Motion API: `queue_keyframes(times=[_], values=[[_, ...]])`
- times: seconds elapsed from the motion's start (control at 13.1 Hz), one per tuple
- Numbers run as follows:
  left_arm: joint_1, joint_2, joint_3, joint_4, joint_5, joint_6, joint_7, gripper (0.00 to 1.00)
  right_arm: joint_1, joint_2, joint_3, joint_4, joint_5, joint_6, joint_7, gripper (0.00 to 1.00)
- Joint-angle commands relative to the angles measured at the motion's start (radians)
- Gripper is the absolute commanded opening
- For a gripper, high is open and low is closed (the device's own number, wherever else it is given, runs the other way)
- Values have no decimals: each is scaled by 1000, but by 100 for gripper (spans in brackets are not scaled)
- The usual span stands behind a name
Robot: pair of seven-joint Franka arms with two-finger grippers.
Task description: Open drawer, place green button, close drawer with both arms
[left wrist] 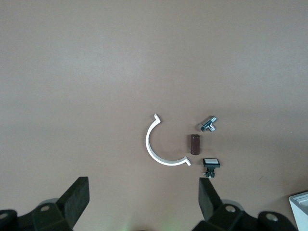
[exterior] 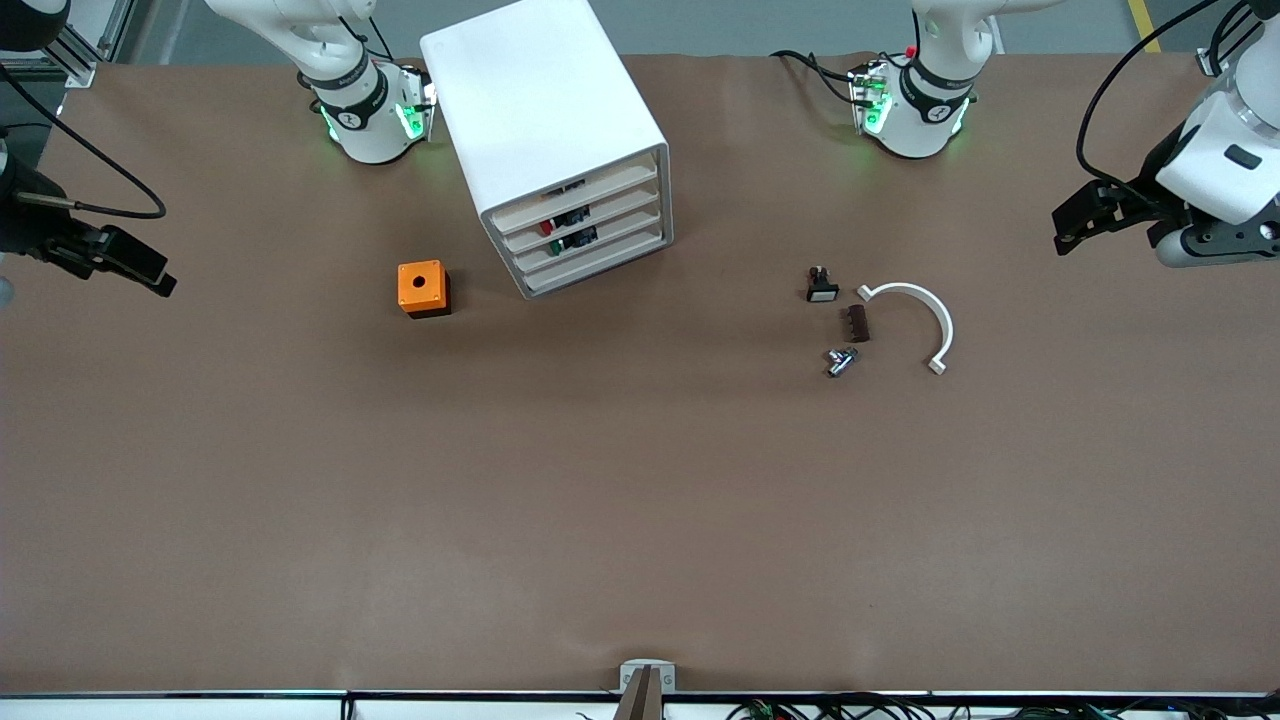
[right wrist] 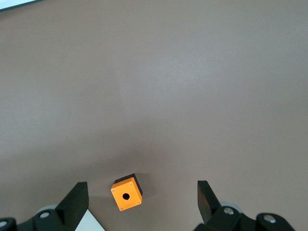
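Left gripper (left wrist: 142,204), right gripper (right wrist: 139,202) spread, aloft; drawer (exterior: 590,246) front faces camera.

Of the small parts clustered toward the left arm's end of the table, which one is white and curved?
The white half-ring clip; the black button, brown block and metal fitting beside it are compact and darker.

Whole table (exterior: 640,520) was covered in plain brown matte stuff, evenly lit. Grey floor (exterior: 760,25) showed past its top edge, with a yellow stripe (exterior: 1141,20) in the corner.
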Motion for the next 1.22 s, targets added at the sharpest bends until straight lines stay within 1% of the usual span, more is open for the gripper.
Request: queue_keyframes(times=[0.0,0.15,0.31,0.38,1.15], values=[[11,-8,-2,-12,-11,14,-5,100,-19,-17,11,-18,-3,8,-19,100],[9,1,-2,3,-7,11,1,100,-21,-17,11,-18,-3,8,-17,100],[9,28,-2,49,-2,5,6,100,-21,-17,11,-18,-3,8,-17,100],[12,30,-2,53,-2,4,9,100,-21,-17,11,-18,-3,8,-19,100],[8,44,-2,54,-2,-7,3,100,-29,-17,9,-18,-3,6,-19,100]])
